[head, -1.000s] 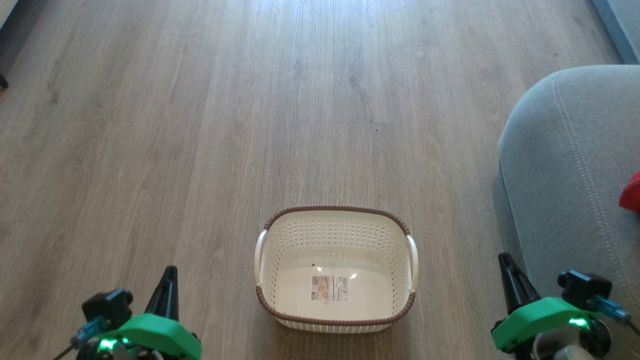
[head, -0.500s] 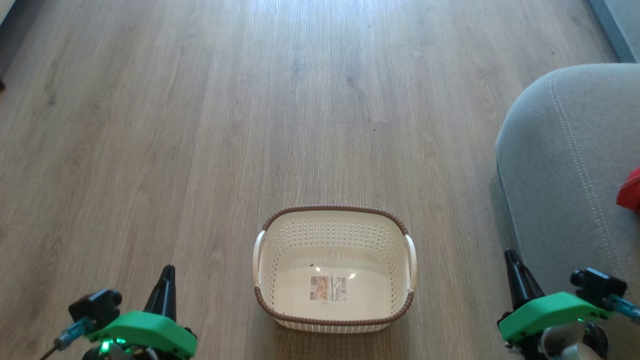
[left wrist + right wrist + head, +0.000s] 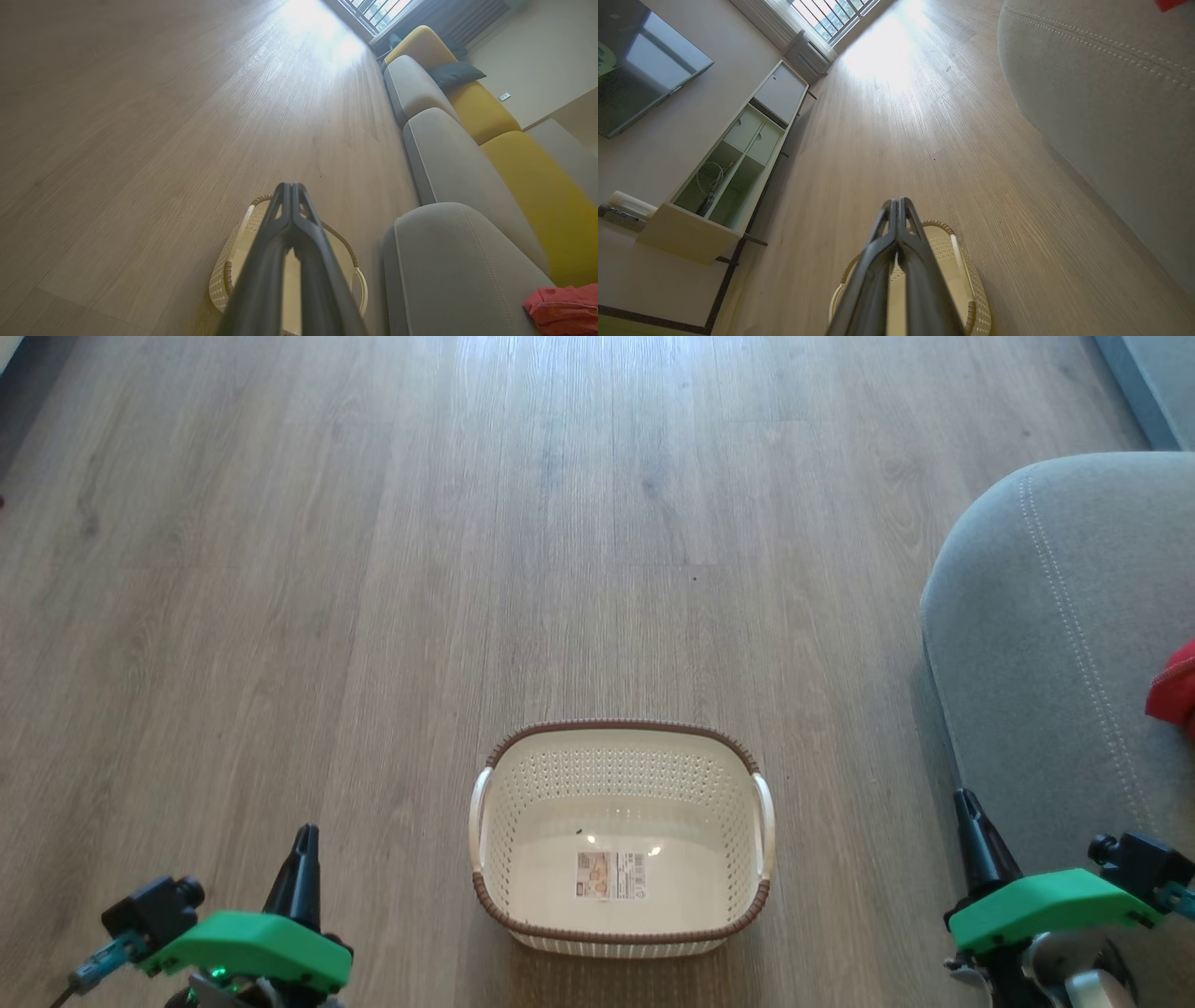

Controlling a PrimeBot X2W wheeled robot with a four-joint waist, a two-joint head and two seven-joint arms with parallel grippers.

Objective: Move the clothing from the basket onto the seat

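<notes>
The red clothing (image 3: 1174, 686) lies on top of the grey seat (image 3: 1046, 644), well back from its rounded corner and cut off by the right border of my head view; my left wrist view shows it as a crumpled heap on the cushion. The basket (image 3: 616, 775) stands upright on the wooden floor (image 3: 373, 569), near the seat's corner but apart from it, with the label (image 3: 611, 875) on its inner bottom in plain sight. My left claw (image 3: 305, 835) and right claw (image 3: 964, 803) hang on either side of the basket, each with its fingers pressed together and gripping nothing. Compared with a second ago, the whole head view has slid a little, so the camera moved. Basket and clothing sit as before, while both claws have drifted slightly outward.
</notes>
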